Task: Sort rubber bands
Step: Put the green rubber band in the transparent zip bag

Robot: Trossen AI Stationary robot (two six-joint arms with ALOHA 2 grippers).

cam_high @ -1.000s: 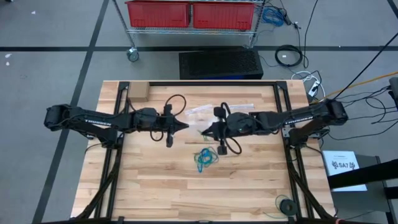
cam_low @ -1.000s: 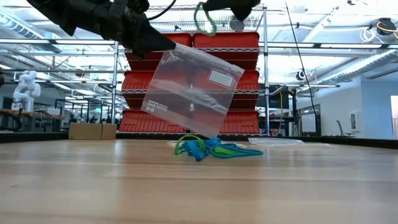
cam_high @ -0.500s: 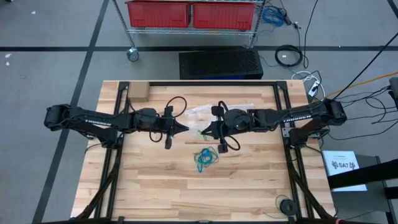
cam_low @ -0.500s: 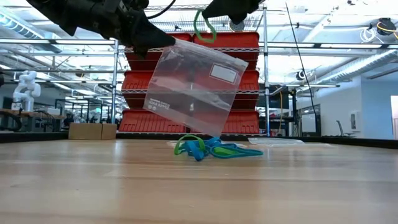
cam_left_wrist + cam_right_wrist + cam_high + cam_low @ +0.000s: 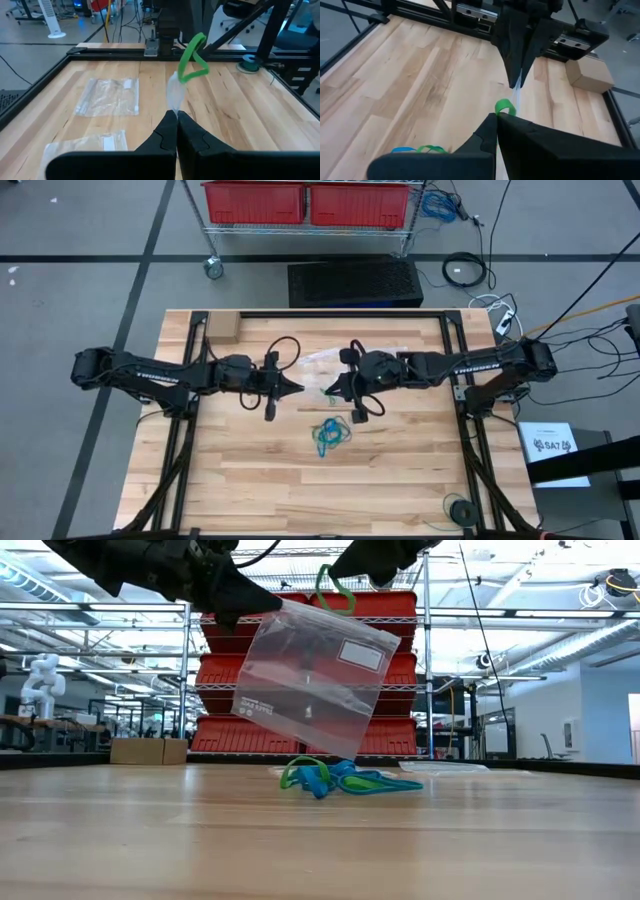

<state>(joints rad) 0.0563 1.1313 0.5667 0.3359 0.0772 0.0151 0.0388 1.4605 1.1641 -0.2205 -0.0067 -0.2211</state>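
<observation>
Nearest along the table, a small heap of rubber bands (image 5: 345, 779) is lying loose on the wood, green, teal and blue tangled together; I am judging these as the work still left.

Above and just beyond the heap, the left gripper (image 5: 262, 606) is pinching the top corner of a clear plastic bag (image 5: 308, 675), fingers pressed together, and the bag is hanging free over the table. Close beside it the right gripper (image 5: 348, 568) is holding a green rubber band (image 5: 335, 588) clamped between its fingertips, the loop dangling right at the bag's upper edge. So the sort looks barely begun: one band is being brought to the bag, not yet inside it as far as I can tell.

From overhead the bag is almost vanishing between the two grippers. The left wrist view is showing what the table-level view is not: two more clear bags (image 5: 108, 95) lying flat on the wood farther off. The right wrist view is showing a small cardboard box (image 5: 589, 75) near the far table edge.
</observation>
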